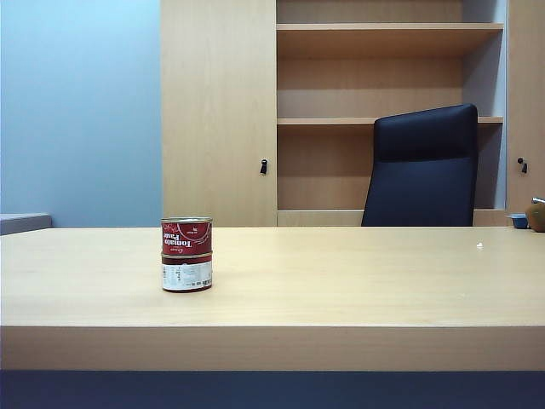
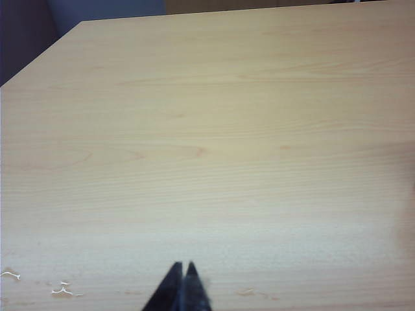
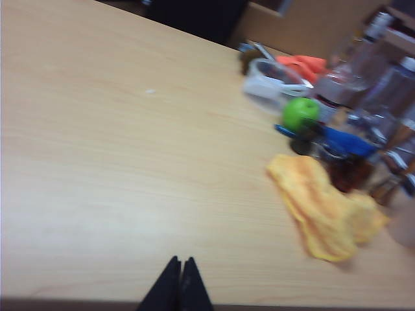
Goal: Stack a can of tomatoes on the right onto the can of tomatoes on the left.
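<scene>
The broad pale wooden table (image 1: 341,281) carries the job's result at its left part: the red-labelled tomato can (image 1: 186,236) sits squarely on the white-labelled tomato can (image 1: 186,274), rims aligned, upright, with nothing touching them; judged from that, the stacking step is done and what is in hand is the retreat, so the next move calls only for both arms to keep well apart from the stack and settle.

Neither arm shows in the exterior view; each is seen only by its own wrist camera. The right pincer (image 3: 176,285) is pressed closed and empty, fingertips together, hanging above bare table near its edge; beyond it, blurred, lie a crumpled yellow cloth (image 3: 321,210), a small green ball-like thing (image 3: 301,113) and a clutter of bottles too smeared to name; the cans are out of that view. The left pincer (image 2: 183,285) is likewise closed on nothing, poised low over plain wood.
</scene>
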Tool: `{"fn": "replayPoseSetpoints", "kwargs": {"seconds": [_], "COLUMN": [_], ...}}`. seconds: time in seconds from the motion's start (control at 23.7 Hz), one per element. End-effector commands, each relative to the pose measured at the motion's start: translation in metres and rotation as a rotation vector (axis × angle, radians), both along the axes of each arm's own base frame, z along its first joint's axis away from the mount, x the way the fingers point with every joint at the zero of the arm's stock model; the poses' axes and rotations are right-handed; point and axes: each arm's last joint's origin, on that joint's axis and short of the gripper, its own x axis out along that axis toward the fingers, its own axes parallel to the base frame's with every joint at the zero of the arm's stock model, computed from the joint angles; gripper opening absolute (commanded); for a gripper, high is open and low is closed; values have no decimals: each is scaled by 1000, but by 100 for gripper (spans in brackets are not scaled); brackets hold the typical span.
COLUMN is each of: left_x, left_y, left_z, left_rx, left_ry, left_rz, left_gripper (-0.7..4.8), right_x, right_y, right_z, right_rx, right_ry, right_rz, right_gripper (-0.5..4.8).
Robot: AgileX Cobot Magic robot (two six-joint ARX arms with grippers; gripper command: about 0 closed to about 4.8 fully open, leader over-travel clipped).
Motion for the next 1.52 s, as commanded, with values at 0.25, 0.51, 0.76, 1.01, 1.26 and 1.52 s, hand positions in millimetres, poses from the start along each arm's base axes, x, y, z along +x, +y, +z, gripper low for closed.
{"fn": "replayPoseSetpoints", "kwargs": {"seconds": [0.25,0.51,0.76,1.01,1.26,1.52], "left_x": [0,0,0,0,0,0], "left_y": [0,0,0,0,0,0], "left_z": [0,0,0,0,0,0], "left_rx": [-3,-3,-3,-3,-3,-3], "left_ry": [5,5,5,5,5,5], "left_rz": [-4,-4,-4,-4,-4,-4], "left_gripper": [-3,-3,-3,-3,-3,-3], "right_x": [31,59,74,77,76,76], "right_y": [9,10,7,6,7,7], "right_z": [12,-37,-86,-115,-121,-122], "right_rx": [109,104,261,296,305,305], "right_ry": [-507,-457,-334,-144,-67,-65], "right_rz": [117,244,195,132,137,137], "right_gripper": [22,22,22,22,22,22]}}
